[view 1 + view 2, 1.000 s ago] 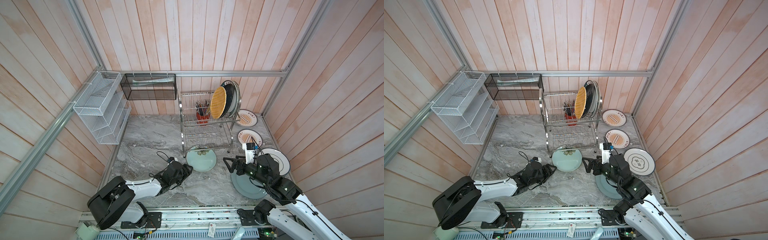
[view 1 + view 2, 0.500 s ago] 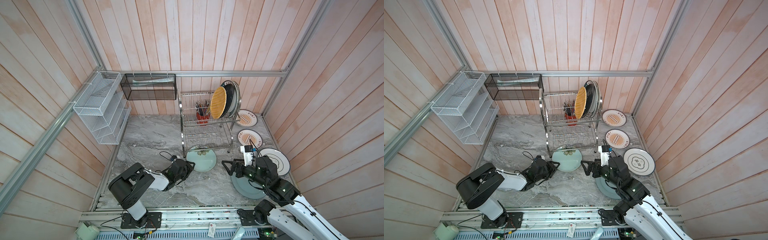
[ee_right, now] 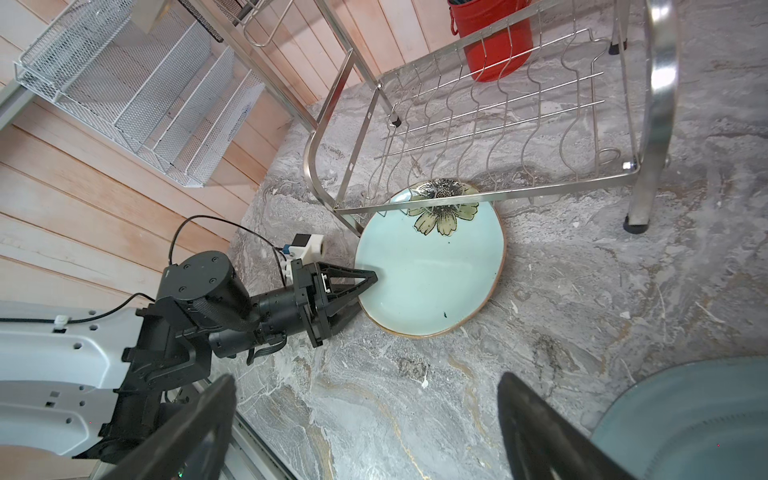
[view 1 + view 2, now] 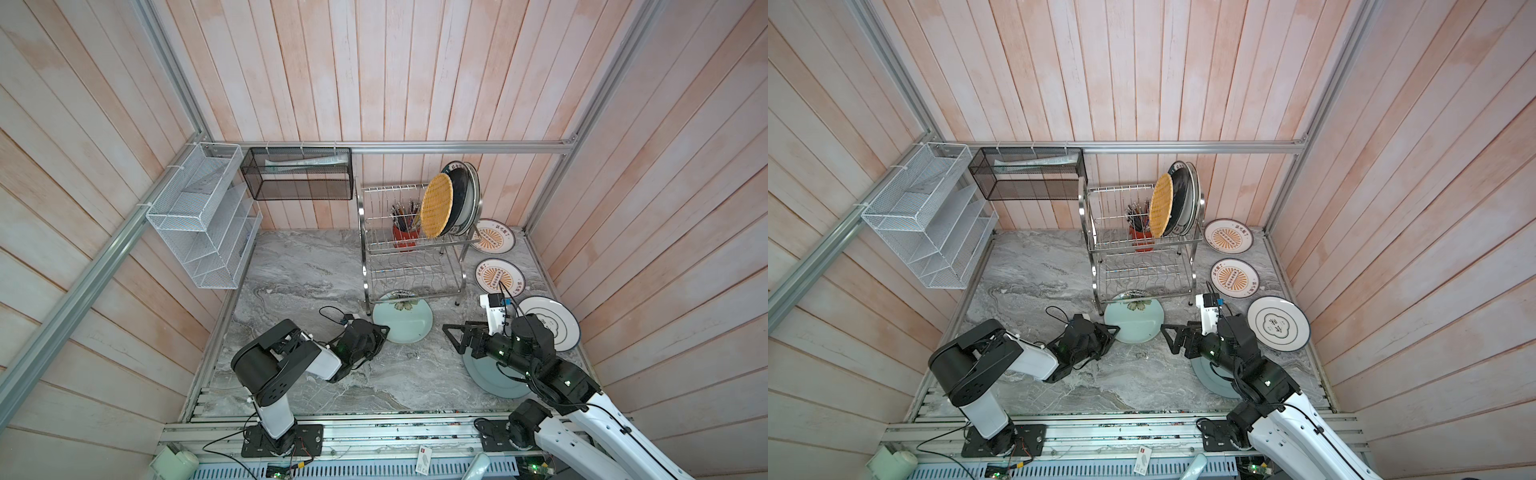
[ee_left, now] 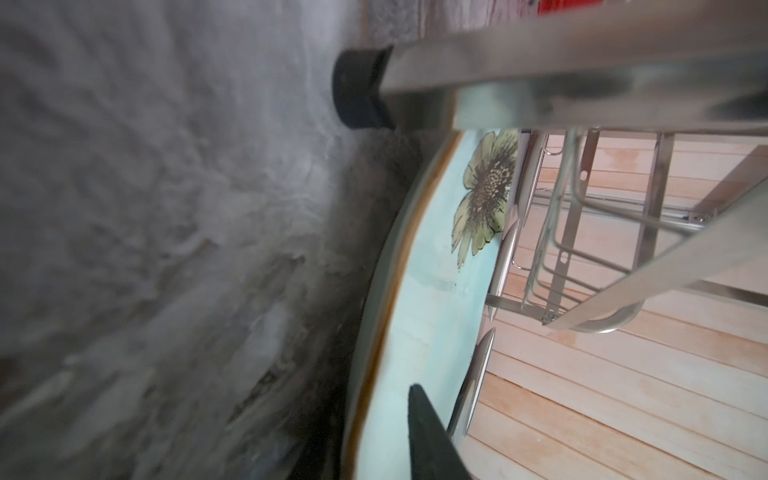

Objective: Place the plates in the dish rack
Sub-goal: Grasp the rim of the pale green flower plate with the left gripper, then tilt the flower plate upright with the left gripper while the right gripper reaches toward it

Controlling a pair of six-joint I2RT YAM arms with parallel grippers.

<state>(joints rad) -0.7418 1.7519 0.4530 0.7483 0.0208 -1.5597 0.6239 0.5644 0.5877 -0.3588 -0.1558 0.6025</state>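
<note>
The mint-green round plate with a flower print (image 4: 405, 323) lies flat on the grey marbled table top (image 4: 299, 286), at the near side of the shiny steel wire dish rack (image 4: 411, 250). Its far edge goes under the lower tier of the rack. The left gripper (image 4: 385, 329) is low at the near-left rim of this plate. In the right wrist view one finger (image 3: 365, 277) lies over the upper face of the rim and the other is lower, at the outside of the edge, so the jaws stand on both sides of the rim. Whether they really press the plate, I cannot tell.

The right gripper (image 3: 365, 377) is released: its two fingers are far apart and nothing is between them. It hangs above the bare table, right of the mint plate, just beside the far-left edge of a grey-blue round plate (image 4: 486, 376) that lies flat, partly covered by the right arm.

At the right end of the rack's upper tier at least three plates stand on edge: a yellow woven plate (image 4: 436, 205), behind it a glossy black plate (image 4: 457, 199), then a plate with a pale rim (image 4: 475, 193). Right of the rack two white plates with orange sunburst (image 4: 493, 237) (image 4: 498, 277) lie on the table, and nearer a white plate with a dark emblem (image 4: 552, 322).
</note>
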